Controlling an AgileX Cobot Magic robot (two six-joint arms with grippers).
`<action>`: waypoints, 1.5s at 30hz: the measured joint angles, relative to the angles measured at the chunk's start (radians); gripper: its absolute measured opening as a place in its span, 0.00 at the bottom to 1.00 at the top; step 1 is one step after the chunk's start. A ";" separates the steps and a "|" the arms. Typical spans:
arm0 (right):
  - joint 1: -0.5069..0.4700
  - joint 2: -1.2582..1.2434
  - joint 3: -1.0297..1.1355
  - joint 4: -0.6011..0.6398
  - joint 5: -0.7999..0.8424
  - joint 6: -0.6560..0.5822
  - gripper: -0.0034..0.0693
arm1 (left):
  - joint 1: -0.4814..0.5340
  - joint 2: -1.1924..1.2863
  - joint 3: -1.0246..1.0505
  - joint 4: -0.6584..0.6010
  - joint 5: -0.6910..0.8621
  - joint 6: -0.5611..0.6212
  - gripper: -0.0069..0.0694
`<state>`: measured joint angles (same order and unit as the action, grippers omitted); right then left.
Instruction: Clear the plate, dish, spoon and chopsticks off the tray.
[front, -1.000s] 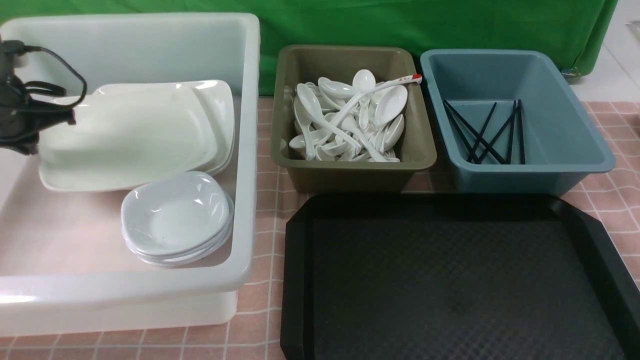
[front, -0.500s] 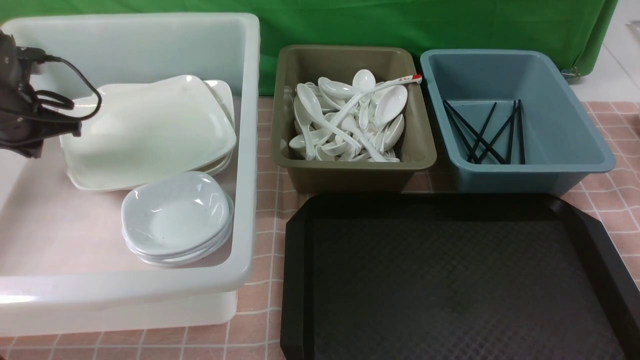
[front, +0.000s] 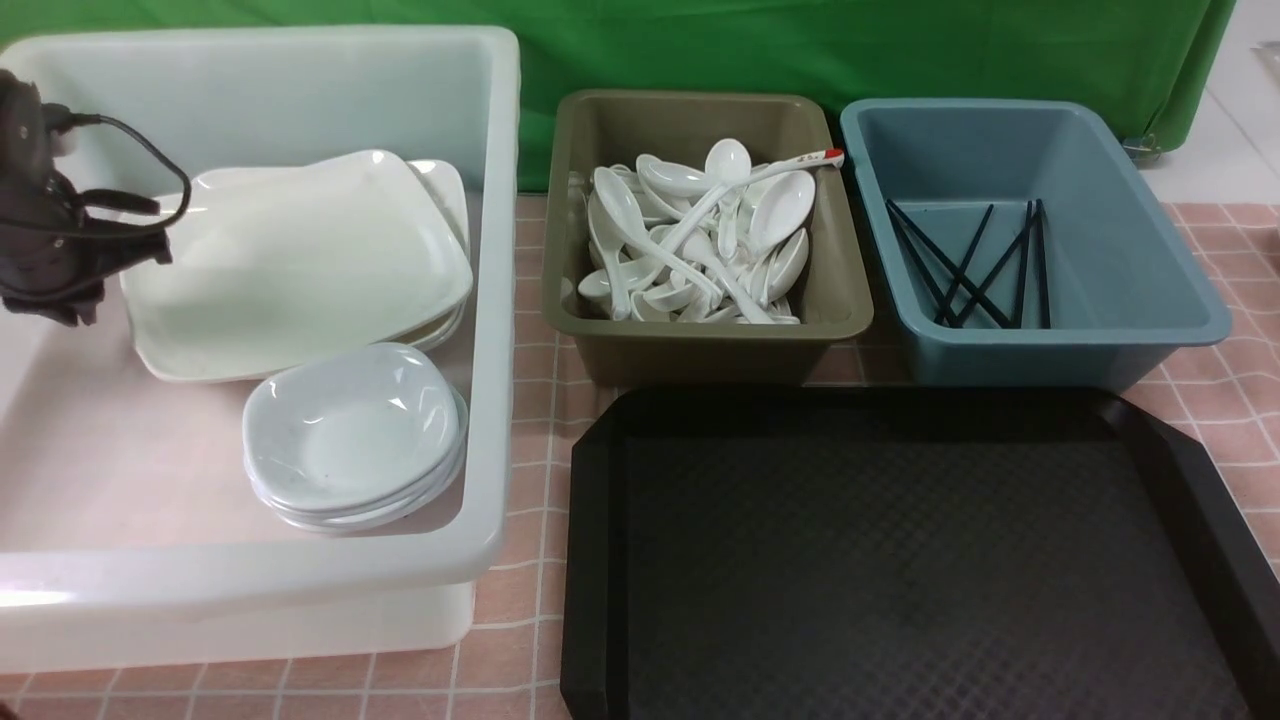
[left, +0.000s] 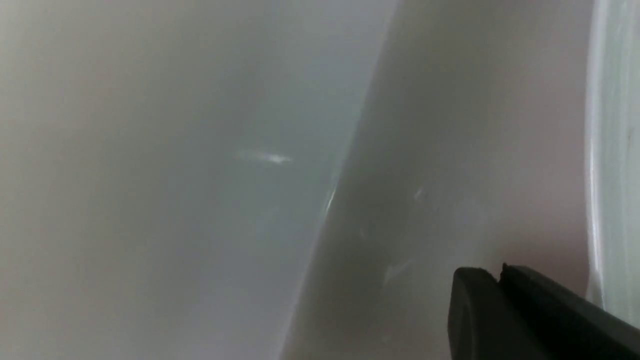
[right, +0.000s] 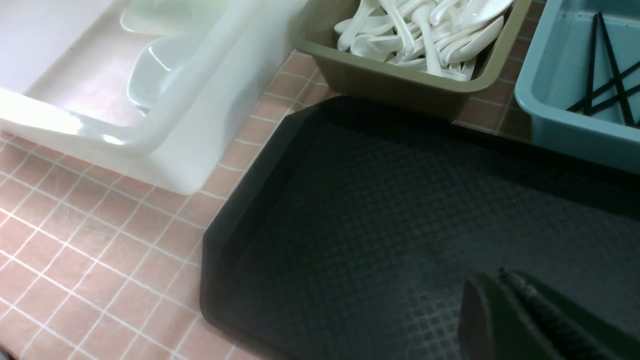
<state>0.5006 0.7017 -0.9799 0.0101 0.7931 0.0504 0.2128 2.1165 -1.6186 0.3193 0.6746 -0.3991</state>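
Biggest item, the white tub (front: 500, 300), sat on the counter (front: 520, 600) at the robot's left. Beside it, front-centre, lay the black tray (front: 900, 560), w/ nothing on its textured floor. Behind the tray stood a blue tub (front: 1150, 280) and an olive tub (front: 570, 250).

The plate (front: 300, 260) lay inside the white tub on top of other plates, roughly flat, its left edge just beside the left gripper (front: 150, 250) but apart from it. The dish (front: 350, 425) topped a small stack in the same tub, nearer the robot than the plate.

In the wrist view the left gripper's jaws looked pressed together, or v. nearly so, w/ nothing between them. The right gripper (right: 502, 285) hung over the tray's floor, jaws likewise together and empty. It didn't show in the front view.

The spoon was presumably somewhere in the spoon pile (front: 700, 240) in the olive tub; couldn't tell which one. The chopsticks (front: 960, 265) lay crossed in the blue tub, long axes running mostly front-to-back.

Judgement: all four items were off the tray, so the job looked done. The key relation was that the plate lay directly to the left gripper's right, so any pull-out by the left arm should go up and leftward, away from that edge, to avoid nudging the plate.
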 joint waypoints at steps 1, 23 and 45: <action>0.000 0.000 0.000 0.000 0.000 0.000 0.14 | 0.000 0.005 0.000 0.003 -0.039 -0.011 0.14; 0.000 0.000 0.000 -0.042 -0.025 -0.035 0.15 | -0.003 -0.034 -0.044 -0.058 -0.260 0.062 0.19; 0.000 0.000 0.000 -0.045 -0.028 -0.031 0.15 | -0.016 -0.118 0.108 -0.484 0.101 0.434 0.09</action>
<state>0.5006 0.7017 -0.9799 -0.0347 0.7648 0.0199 0.1968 1.9982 -1.5103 -0.1645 0.7760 0.0354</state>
